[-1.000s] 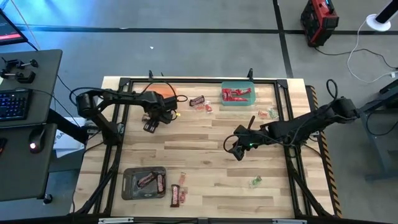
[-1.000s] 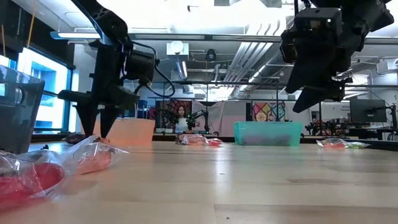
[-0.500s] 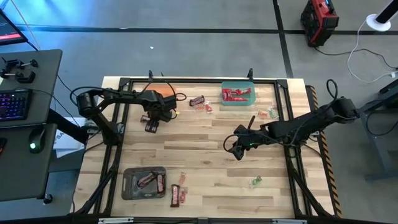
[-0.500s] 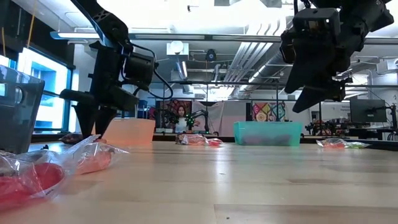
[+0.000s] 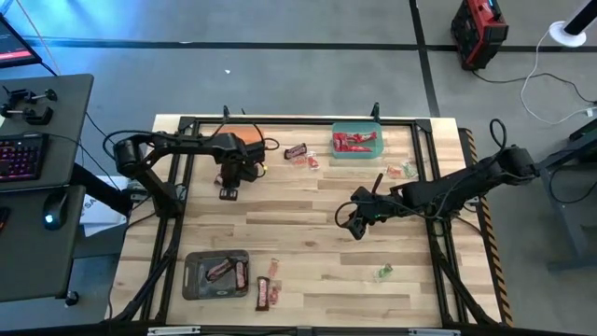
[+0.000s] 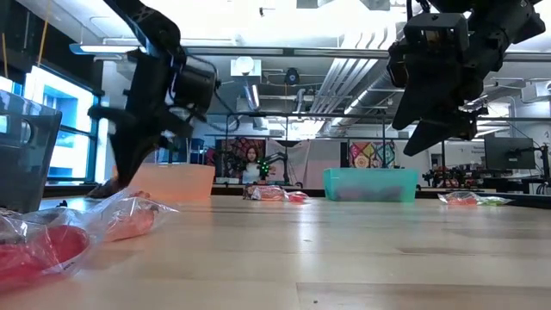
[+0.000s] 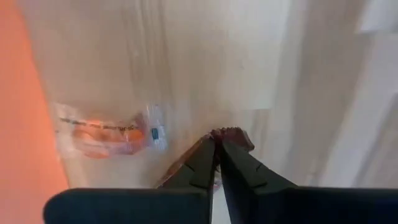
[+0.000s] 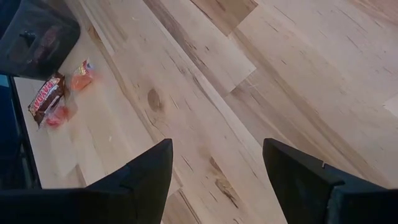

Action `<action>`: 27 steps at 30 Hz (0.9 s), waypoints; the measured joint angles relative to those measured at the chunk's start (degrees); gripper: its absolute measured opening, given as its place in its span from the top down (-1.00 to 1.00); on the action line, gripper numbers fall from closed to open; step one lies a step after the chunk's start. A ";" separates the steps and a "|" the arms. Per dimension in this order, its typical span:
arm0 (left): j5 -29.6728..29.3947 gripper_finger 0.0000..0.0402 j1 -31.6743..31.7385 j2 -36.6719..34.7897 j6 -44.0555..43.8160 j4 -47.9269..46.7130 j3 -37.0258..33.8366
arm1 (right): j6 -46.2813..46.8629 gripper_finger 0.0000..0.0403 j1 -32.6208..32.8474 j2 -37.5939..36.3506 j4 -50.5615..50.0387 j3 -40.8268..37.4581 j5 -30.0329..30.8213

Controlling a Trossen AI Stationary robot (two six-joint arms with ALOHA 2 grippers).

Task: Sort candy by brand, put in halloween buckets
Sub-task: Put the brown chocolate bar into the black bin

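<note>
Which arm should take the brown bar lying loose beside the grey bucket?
Probably right. The right tool hangs open over bare table, nearer the brown bar. The left tool is pinched shut on a candy near the orange bucket.

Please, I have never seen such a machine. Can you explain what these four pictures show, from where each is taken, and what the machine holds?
This is a robot with two dark arms at a pale wooden table.

One picture looks straight down, one looks level across the tabletop, and two come from cameras on the wrists.

On the table stand a translucent orange plastic tub, a green plastic tub with red sweets inside, and a dark grey plastic tub with wrapped bars. More small wrapped candy lies loose around them.

The left hand, beside the orange tub, is shut on a small dark brown wrapped sweet. The right hand hangs open above bare wood near the middle, holding nothing.
</note>
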 joint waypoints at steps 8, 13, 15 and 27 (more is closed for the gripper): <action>20.24 1.00 -3.12 -12.28 -15.90 -2.78 4.30 | -1.55 -0.20 0.00 0.00 -0.20 0.04 0.38; 29.40 1.00 -14.35 -21.27 -29.23 -7.19 4.28 | -4.63 -0.20 0.00 0.00 -0.38 0.05 0.39; 32.04 1.00 -20.83 -24.67 -35.82 -6.54 4.28 | -5.56 -0.20 0.00 0.00 -0.44 0.04 0.39; 28.46 1.00 -50.68 -27.51 -68.60 2.61 4.28 | -6.79 -0.20 0.00 0.00 -0.52 0.05 0.42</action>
